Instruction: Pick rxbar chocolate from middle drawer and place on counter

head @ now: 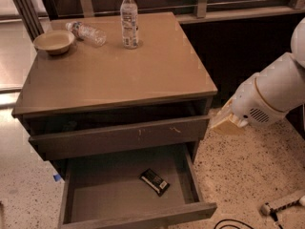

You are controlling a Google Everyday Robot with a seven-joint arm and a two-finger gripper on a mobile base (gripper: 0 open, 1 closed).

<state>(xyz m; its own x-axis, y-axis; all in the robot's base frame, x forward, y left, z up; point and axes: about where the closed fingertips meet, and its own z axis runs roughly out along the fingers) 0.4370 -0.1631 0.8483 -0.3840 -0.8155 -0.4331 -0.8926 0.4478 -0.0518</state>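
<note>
The rxbar chocolate (154,181), a small black bar with pale print, lies flat on the floor of the pulled-out middle drawer (105,192), right of its centre. The counter (124,75) is the flat top of the cabinet above it. My gripper (223,121) shows as a pale yellowish part at the end of the white arm (274,94). It hangs in the air just right of the cabinet's right side, level with the upper drawer front, above and to the right of the bar. It holds nothing that I can see.
On the counter's far edge stand an upright water bottle (129,19), a bottle lying on its side (86,32) and a bowl (54,41). The scratched drawer front (119,138) above sticks out slightly. A cable and a white object (281,205) lie on the speckled floor at right.
</note>
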